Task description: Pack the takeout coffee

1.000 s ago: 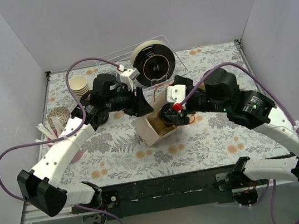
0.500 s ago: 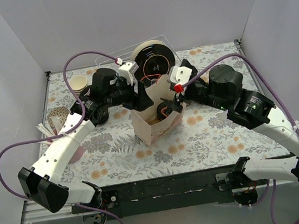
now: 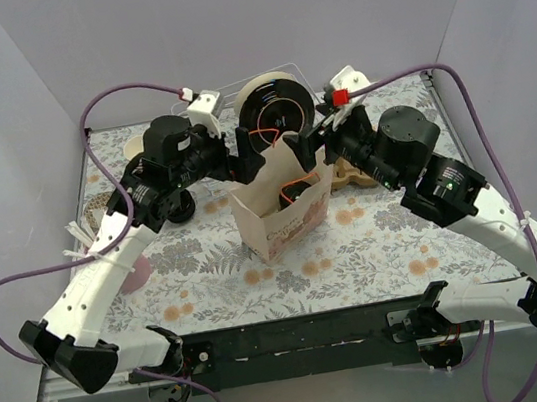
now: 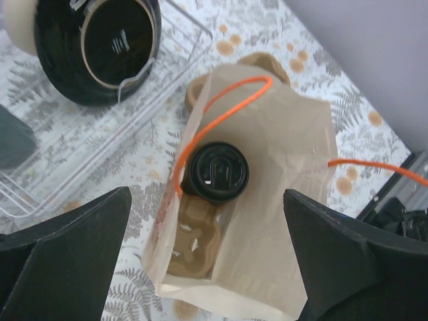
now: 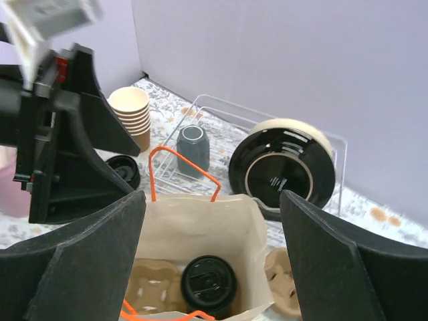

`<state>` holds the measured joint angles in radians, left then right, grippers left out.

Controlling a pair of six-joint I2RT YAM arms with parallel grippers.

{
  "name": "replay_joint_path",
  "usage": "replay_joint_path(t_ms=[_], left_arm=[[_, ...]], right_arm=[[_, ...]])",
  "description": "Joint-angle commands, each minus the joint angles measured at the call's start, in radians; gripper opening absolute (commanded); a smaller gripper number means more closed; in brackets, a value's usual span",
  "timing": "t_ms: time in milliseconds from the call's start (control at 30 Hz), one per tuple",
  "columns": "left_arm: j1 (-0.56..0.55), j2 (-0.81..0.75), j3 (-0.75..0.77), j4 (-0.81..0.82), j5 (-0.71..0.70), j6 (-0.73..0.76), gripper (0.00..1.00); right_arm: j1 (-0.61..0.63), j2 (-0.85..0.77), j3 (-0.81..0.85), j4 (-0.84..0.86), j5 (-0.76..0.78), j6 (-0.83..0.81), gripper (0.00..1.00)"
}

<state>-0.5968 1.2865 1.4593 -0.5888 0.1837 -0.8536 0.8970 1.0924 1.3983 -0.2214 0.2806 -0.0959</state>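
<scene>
Upright inside the bag [image 4: 281, 154]: one cup [image 4: 215, 172], black lid on, seated in a pocket of the pulp carrier [image 4: 194, 241] on the bag floor. Pocket beside it empty. Touched by neither gripper.

Light if empty, top-heavy and ready to slosh if filled. Thin paper wall, so soft under a hard pinch. Slick plastic lid, probably only pressed on, so no place to lift from. Best taken around the paper body just under the lid rim, gently, and kept vertical. Better yet, left seated and moved by way of the bag.

Soft as well, that bag: kraft paper, mouth open, standing on its own creases, orange handles [image 4: 221, 100] arching loose over the top. Likely to fold or tip if nudged at the rim. Safer lifted by both handles together, or steadied at the base.

Above the mouth, left gripper [image 4: 207, 194], fingers [image 4: 67, 247] spread wide, nothing between them. Opposite it, right gripper [image 5: 212, 195], fingers likewise wide apart and empty.

Packing apparently done as far as this cup goes.

Just beside the bag, a spare carrier [image 5: 284, 274]. Behind, a rack [image 5: 221, 110] with a black plate [image 5: 281, 170] and a mug [image 5: 192, 147]. Off to the left on the table [image 3: 386, 244], a cup stack [image 5: 130, 110] and what looks like a loose lid [image 5: 124, 170], too dark to be sure.
</scene>
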Motion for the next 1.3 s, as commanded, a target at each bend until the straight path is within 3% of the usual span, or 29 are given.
replay_joint_path(t_ms=[0,67,100,267,367,433,533,567,667,733,833,933,1033,1267], left_arm=[[0.003,-0.128,-0.005,0.125,-0.131,-0.045,0.98],[0.003,-0.157,0.012,0.104,-0.206,-0.137,0.98],[0.003,-0.151,0.036,0.071,-0.251,-0.14,0.98],[0.002,-0.141,0.156,-0.12,-0.446,-0.22,0.98],[0.003,-0.196,0.171,-0.25,-0.718,-0.283,0.98],[0.003,-0.222,0.211,-0.343,-0.884,-0.356,0.87],[0.003,-0.164,0.347,-0.741,-0.999,-0.552,0.8],[0.005,-0.15,0.366,-0.797,-1.006,-0.579,0.8],[0.046,-0.213,0.202,-0.795,-0.961,-0.551,0.79],[0.08,-0.24,0.089,-0.795,-0.974,-0.571,0.74],[0.169,-0.25,-0.053,-0.793,-0.974,-0.579,0.76],[0.172,-0.25,-0.131,-0.78,-1.029,-0.624,0.75],[0.173,-0.28,-0.191,-0.634,-1.026,-0.52,0.73],[0.178,-0.263,-0.269,-0.573,-1.084,-0.472,0.62]], right_arm=[[-0.004,0.006,0.094,-0.039,0.083,0.232,0.88],[-0.004,0.029,0.149,-0.145,0.1,0.306,0.89],[-0.004,0.04,0.174,-0.189,0.097,0.333,0.99],[-0.004,0.073,0.277,-0.383,0.141,0.446,0.99],[-0.004,0.061,0.286,-0.418,0.141,0.484,0.99],[-0.004,0.063,0.289,-0.441,0.112,0.481,0.99],[-0.004,0.06,0.288,-0.476,0.03,0.469,0.95],[-0.004,0.057,0.281,-0.481,0.01,0.464,0.93],[-0.004,0.028,0.223,-0.473,-0.05,0.463,0.91],[-0.004,-0.011,0.185,-0.458,-0.057,0.466,0.89],[-0.004,-0.061,0.124,-0.437,-0.044,0.467,0.89],[-0.004,-0.091,0.097,-0.435,-0.023,0.452,0.88],[-0.004,-0.097,0.102,-0.45,-0.003,0.443,0.88],[-0.004,-0.072,0.13,-0.45,-0.008,0.443,0.86]])
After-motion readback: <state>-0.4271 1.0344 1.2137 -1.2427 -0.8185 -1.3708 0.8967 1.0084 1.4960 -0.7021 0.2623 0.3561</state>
